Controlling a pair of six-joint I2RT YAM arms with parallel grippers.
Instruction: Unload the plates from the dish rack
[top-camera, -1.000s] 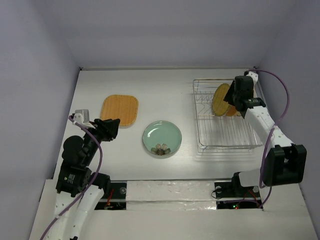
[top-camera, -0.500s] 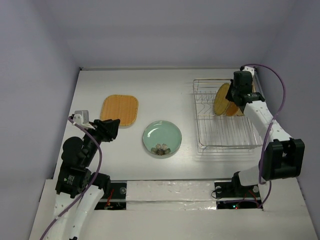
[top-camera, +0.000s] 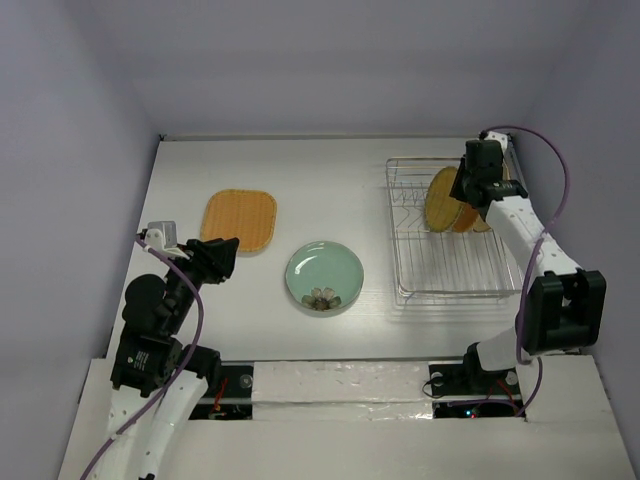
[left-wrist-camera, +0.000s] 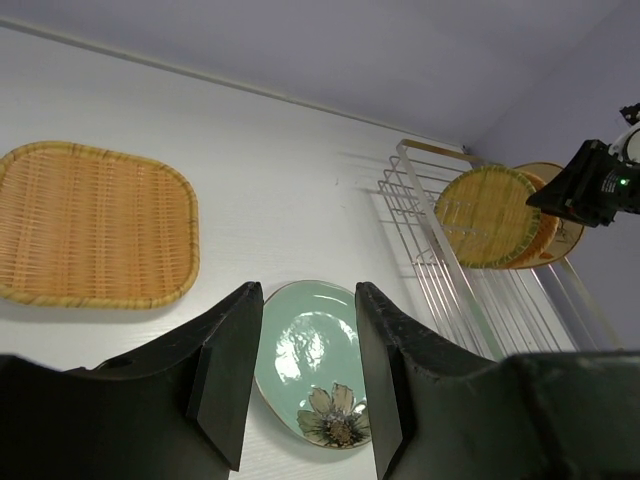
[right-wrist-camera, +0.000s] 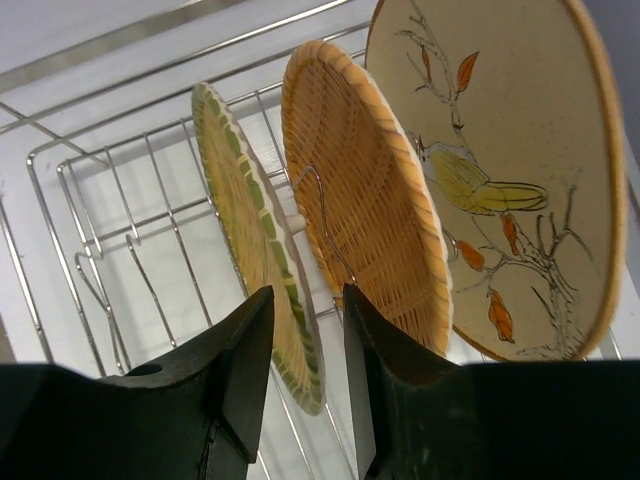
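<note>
The silver wire dish rack (top-camera: 450, 268) stands at the right. Three plates stand upright in it: a mustard woven plate with a green rim (right-wrist-camera: 245, 235), an orange woven plate (right-wrist-camera: 370, 190) and a beige plate with a bird and leaf print (right-wrist-camera: 500, 140). My right gripper (right-wrist-camera: 306, 300) is open, its jaws straddling the near rim of the green-rimmed plate without closing on it. The rounded-square orange plate (top-camera: 239, 220) and the pale green flower plate (top-camera: 324, 276) lie flat on the table. My left gripper (left-wrist-camera: 308, 292) is open and empty, pointing toward the green plate.
The rack's near half (top-camera: 455, 285) holds no plates. Upright prongs (right-wrist-camera: 320, 215) stand between the plates. Walls close in the table at the back and on both sides. The right arm reaches over the rack's right side (top-camera: 520, 230).
My right gripper has shifted slightly toward the far end of the rack and settled over the plates' rims. The left arm has not moved.
</note>
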